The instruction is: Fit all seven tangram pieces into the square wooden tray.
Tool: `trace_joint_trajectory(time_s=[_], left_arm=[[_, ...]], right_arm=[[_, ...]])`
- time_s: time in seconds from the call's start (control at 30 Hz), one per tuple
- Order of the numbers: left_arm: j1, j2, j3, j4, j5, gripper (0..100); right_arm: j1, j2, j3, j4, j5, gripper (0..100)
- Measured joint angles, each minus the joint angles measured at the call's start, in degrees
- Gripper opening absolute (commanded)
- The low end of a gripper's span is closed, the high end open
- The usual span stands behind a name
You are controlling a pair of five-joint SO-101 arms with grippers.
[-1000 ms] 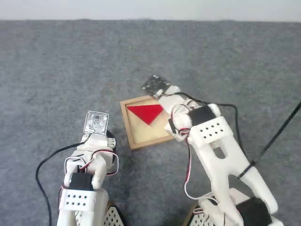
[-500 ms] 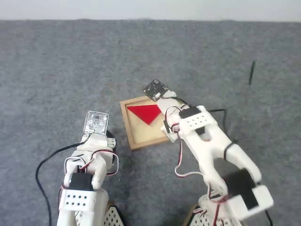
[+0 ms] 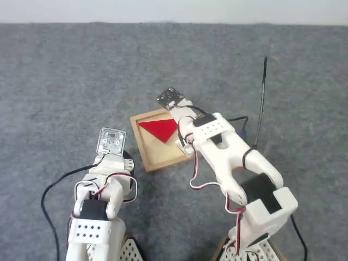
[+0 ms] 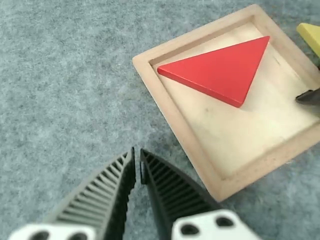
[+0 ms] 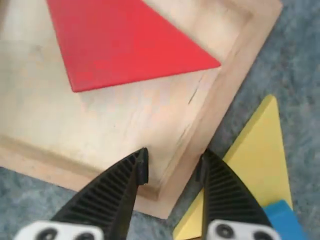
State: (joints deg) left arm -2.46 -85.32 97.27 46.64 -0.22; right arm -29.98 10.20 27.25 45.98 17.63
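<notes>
Mostly grey carpeted table (image 3: 81,70); square wooden tray (image 3: 142,148) sits mid-table, red triangle (image 3: 160,129) lying flat inside it. Yellow triangle (image 5: 255,160) lies just outside the tray's corner, blue piece (image 5: 281,220) against it. Right gripper (image 5: 173,162) spread, astride the tray wall. Left gripper (image 4: 137,156) pressed together over carpet beside the tray.

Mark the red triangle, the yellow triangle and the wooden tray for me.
red triangle (image 4: 220,67), left wrist view, middle of its top face.
yellow triangle (image 5: 260,160), right wrist view, middle of its visible face.
wooden tray (image 4: 172,117), left wrist view, bare top of one rim.
</notes>
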Motion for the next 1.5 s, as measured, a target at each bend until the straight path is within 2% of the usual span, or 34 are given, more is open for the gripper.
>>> trace_joint_trajectory(time_s=[0.1,0.2,0.6,1.03,1.27,1.5], left_arm=[[0.0,0.0,0.0,0.0,0.0,1],[0.0,0.0,0.0,0.0,0.0,1],[0.0,0.0,0.0,0.0,0.0,1],[0.0,0.0,0.0,0.0,0.0,1],[0.0,0.0,0.0,0.0,0.0,1],[0.0,0.0,0.0,0.0,0.0,1]], right_arm=[[0.0,0.8,-1.2,2.6,-4.0,9.9],[0.0,0.7,-1.2,4.5,-7.0,10.2],[-4.6,-12.8,14.7,5.3,-8.9,10.6],[2.5,-20.0,21.6,6.0,-8.9,10.6],[12.4,-22.9,21.8,7.1,-9.7,10.6],[12.0,-25.8,21.8,8.7,-9.7,10.6]])
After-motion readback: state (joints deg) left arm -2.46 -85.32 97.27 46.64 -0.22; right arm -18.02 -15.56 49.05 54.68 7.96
